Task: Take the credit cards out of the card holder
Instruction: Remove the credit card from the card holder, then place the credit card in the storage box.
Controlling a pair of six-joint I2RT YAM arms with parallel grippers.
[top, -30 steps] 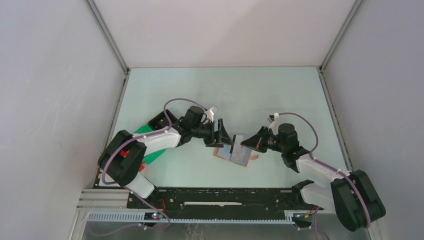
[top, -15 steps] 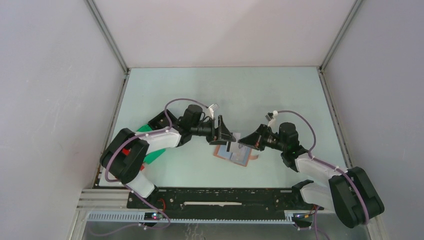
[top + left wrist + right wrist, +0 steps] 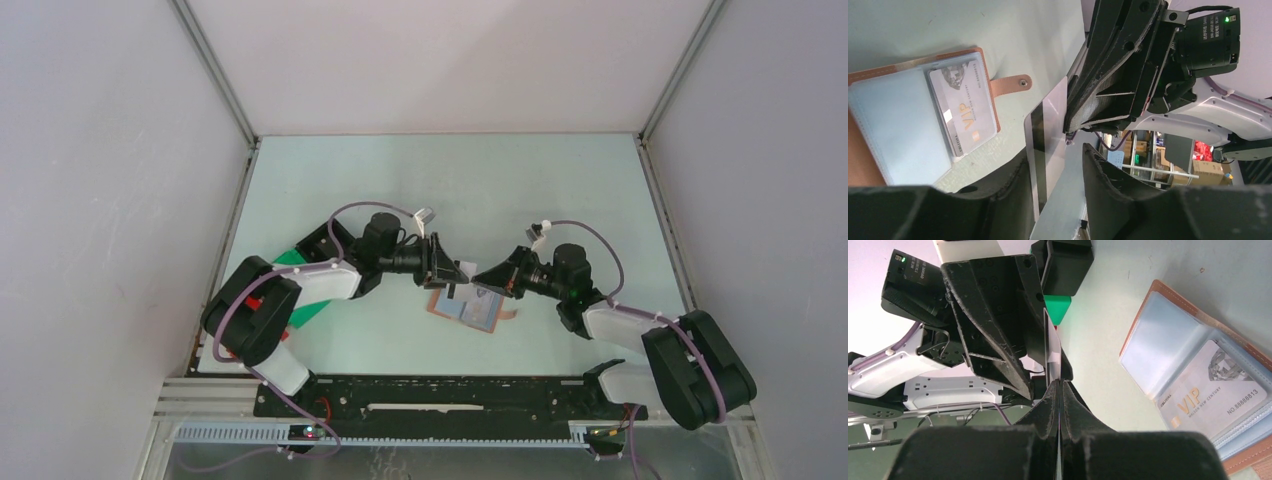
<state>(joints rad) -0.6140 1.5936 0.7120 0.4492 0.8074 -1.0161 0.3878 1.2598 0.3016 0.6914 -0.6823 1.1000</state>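
The tan card holder [image 3: 470, 312] lies open on the table, with its tab [image 3: 1010, 84] to one side. A pale VIP credit card [image 3: 963, 107] still sits in a clear sleeve and also shows in the right wrist view [image 3: 1215, 390]. My right gripper [image 3: 1060, 382] is shut on the edge of a pale credit card with a black stripe [image 3: 1045, 150], held on edge just above the holder. My left gripper [image 3: 1055, 155] is open. Its fingers stand on either side of that card, which lies against one finger [image 3: 1008, 190]. The two grippers meet tip to tip [image 3: 465, 280].
A green bin [image 3: 300, 300] and a black bin [image 3: 320, 240] sit under the left arm at the table's left side. The enclosure walls [image 3: 120, 200] stand on both sides. The black front rail [image 3: 430, 395] runs along the near edge.
The two grippers have closed in on each other above the holder. The card held by the right gripper now stands between the left gripper's open fingers.
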